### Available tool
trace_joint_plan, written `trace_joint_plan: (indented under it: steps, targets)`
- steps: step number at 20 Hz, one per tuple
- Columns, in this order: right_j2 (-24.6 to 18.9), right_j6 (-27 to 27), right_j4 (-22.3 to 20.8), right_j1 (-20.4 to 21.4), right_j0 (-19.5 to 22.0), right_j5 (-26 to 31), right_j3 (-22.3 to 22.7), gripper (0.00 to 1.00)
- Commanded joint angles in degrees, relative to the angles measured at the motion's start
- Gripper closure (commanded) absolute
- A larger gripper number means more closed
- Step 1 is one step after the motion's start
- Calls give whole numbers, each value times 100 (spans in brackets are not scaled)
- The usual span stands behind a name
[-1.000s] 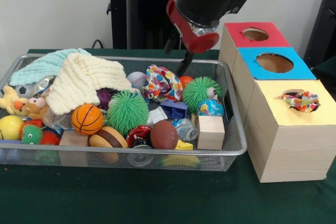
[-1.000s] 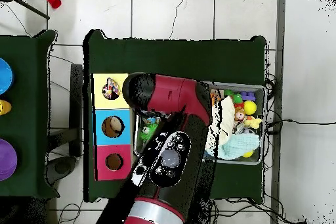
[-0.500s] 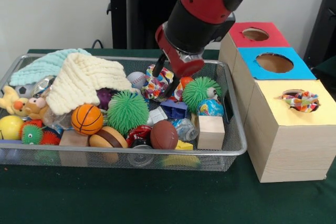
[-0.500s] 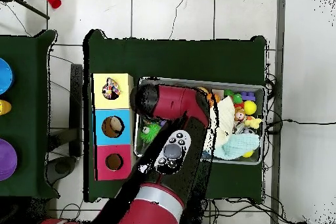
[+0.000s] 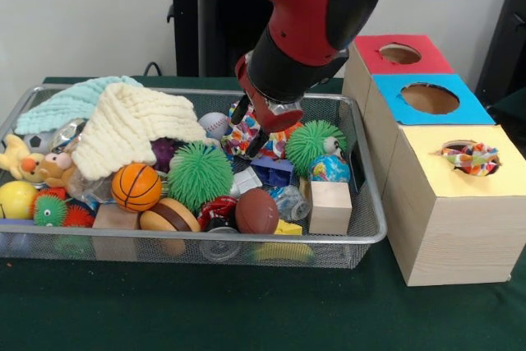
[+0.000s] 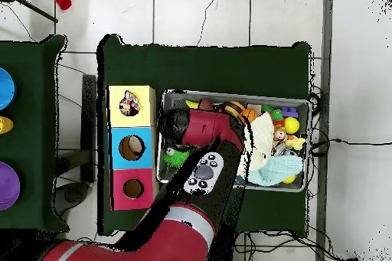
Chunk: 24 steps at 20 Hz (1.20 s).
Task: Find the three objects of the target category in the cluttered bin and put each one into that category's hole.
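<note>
The wire mesh bin [image 5: 205, 240] holds a heap of toys; its rim also shows in the overhead view [image 6: 285, 99]. A white bundle with multicolour spots [image 5: 237, 135] lies at the bin's back middle. My gripper [image 5: 249, 130] has come down on it, open, with one dark finger on each side of the bundle. A second spotted bundle [image 5: 471, 156] sits in the round hole of the yellow-topped wood box [image 5: 448, 228], and shows in the overhead view [image 6: 129, 106]. No third bundle shows. In the overhead view the arm [image 6: 200, 128] hides the gripper.
A cream knitted cloth [image 5: 131, 125] covers the bin's left back. Green spiky balls [image 5: 200, 174], a globe ball [image 5: 330, 168], a wooden block [image 5: 330, 205] and a basketball [image 5: 136, 187] lie around the gripper. The blue-topped box [image 5: 429, 98] and red-topped box [image 5: 400, 53] stand behind the yellow one.
The arm has dropped and swung left into the bin. The gripper went from above the back rim to down around the spotted bundle.
</note>
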<state>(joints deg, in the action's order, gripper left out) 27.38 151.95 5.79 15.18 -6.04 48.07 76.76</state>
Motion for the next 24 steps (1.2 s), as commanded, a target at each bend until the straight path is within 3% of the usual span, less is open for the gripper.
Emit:
trace_joint_plan:
  steps: [1,5,8,14,24]
  targets:
    - [-594,146,84,-19,358,1106,345,0]
    - [-635,-193,4,229,529,1749,302,0]
    - [-826,-546,-19,279,794,1901,315,0]
    - [-1634,-1070,125,73,1395,1570,474,0]
    - [-2234,-594,213,431,1581,625,1122,0]
